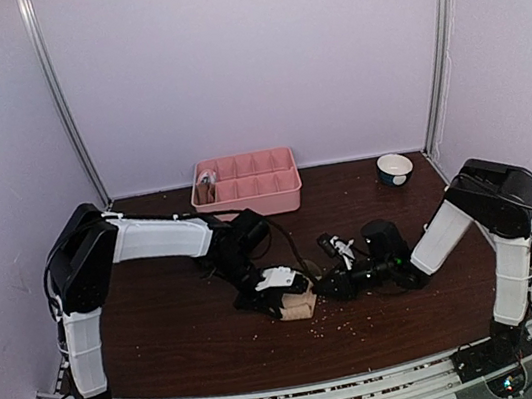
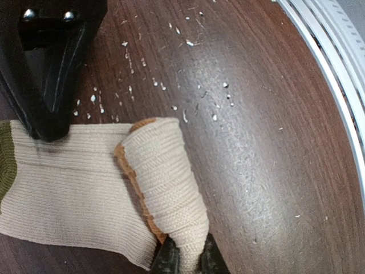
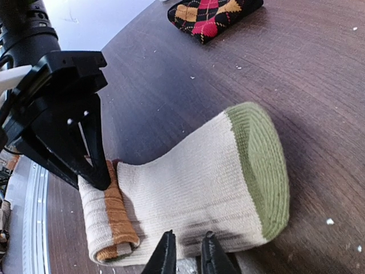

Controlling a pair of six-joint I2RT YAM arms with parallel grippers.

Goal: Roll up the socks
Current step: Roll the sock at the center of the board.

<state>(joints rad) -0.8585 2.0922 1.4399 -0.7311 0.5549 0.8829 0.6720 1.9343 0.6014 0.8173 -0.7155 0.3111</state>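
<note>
Cream sock point(image 3: 194, 171): right in the thick of it, lying on the dark desk point(image 1: 162, 307) near the front centre, with a tool working at each side.
Left tool point(image 2: 187, 258): clamped hard on the rolled end, its fingers squeezing the ribbed coil from both sides, low over the wood.
Roll: one end of the sock is turned over on itself into a short, fat coil, and an orange band point(image 3: 117, 217) peeks out along its edge.
Right tool point(image 3: 187, 254): fingers drawn close together and nipping the long edge of the flat part, somewhere between the roll and the toe.
Flat part: ribbed cream fabric laid out from the roll to the olive toe point(image 3: 262, 165), which sits rounded at the opposite end.
Specks point(image 2: 188, 43): pale crumbs scattered over the wood just beside the roll.
Argyle sock point(image 3: 214, 14): black with red and orange diamonds, on the desk well apart from the cream one and clear of both tools.
Rail point(image 2: 336, 57): a pale metal strip running along the desk's near edge.
Pink tray point(image 1: 281, 197): at the far edge with rows of compartments; something small sits in the left-end one, too small to name.
Bowl point(image 1: 395, 169): small and dark outside, off in the far right corner, well away from everything.
</note>
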